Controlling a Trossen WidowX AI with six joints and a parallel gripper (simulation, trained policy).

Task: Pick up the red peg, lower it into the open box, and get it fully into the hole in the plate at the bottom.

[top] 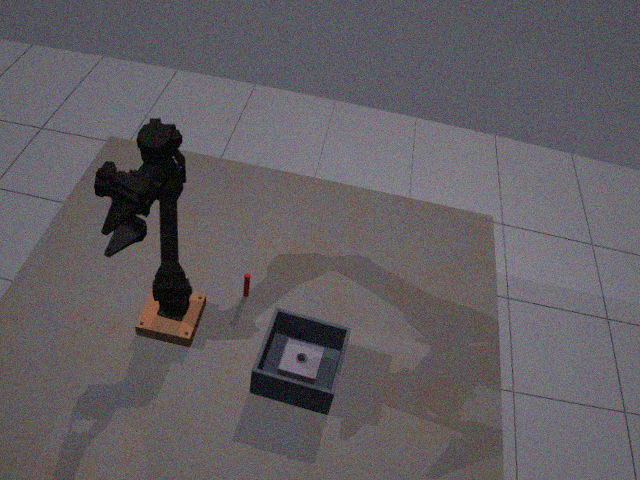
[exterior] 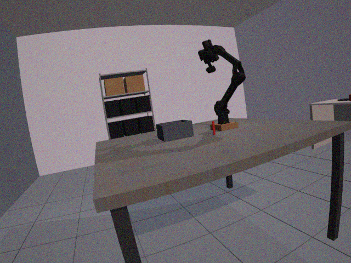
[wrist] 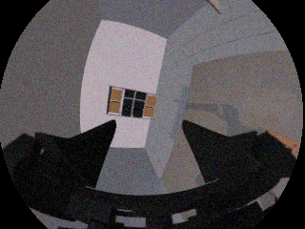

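Observation:
The red peg (top: 246, 285) (exterior: 213, 127) stands upright on the table, between the arm's base and the box. The grey open box (top: 290, 394) (exterior: 179, 131) stands on the table. In the top view a pale square plate (top: 310, 366) with a dark round hole (top: 301, 357) lies at its bottom; nothing shows in the hole. In the exterior view the box wall hides the plate. My gripper (top: 107, 243) (wrist: 150, 123) is open and empty, high above the table and well away from peg and box. The peg and box are not visible in the wrist view.
The arm stands on a wooden base block (top: 165, 330) (exterior: 227, 126) on the brown table (top: 289, 217) (exterior: 175, 166). A shelf rack (exterior: 126, 115) with boxes stands beyond the table. A second, white-topped table (exterior: 326, 102) is at the right in the exterior view.

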